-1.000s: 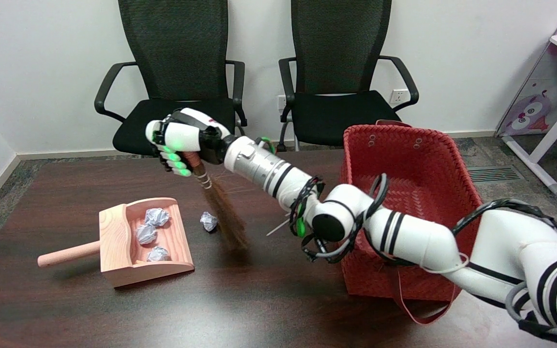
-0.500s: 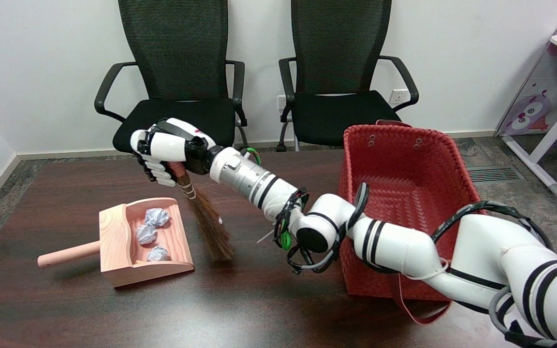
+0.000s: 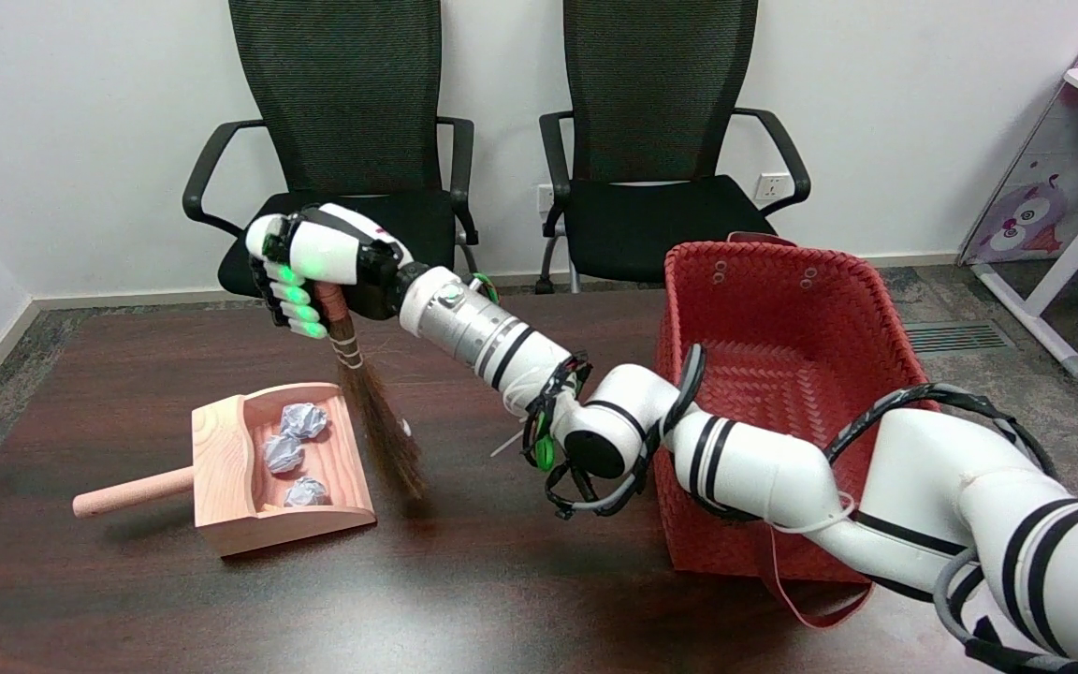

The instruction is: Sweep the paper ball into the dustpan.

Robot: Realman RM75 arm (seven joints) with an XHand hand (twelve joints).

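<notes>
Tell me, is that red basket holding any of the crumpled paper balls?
No, the red basket shows only its bare woven inside, while three paper balls lie in the wooden dustpan.

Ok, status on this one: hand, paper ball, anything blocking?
Right hand grips broom. Fourth paper ball mostly hidden behind bristles, outside dustpan. Three balls already inside. Nothing blocking.

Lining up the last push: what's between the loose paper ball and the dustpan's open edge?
Head view: only the broom's bristles lie between; the ball peeks out just behind them, right of the dustpan.
</notes>
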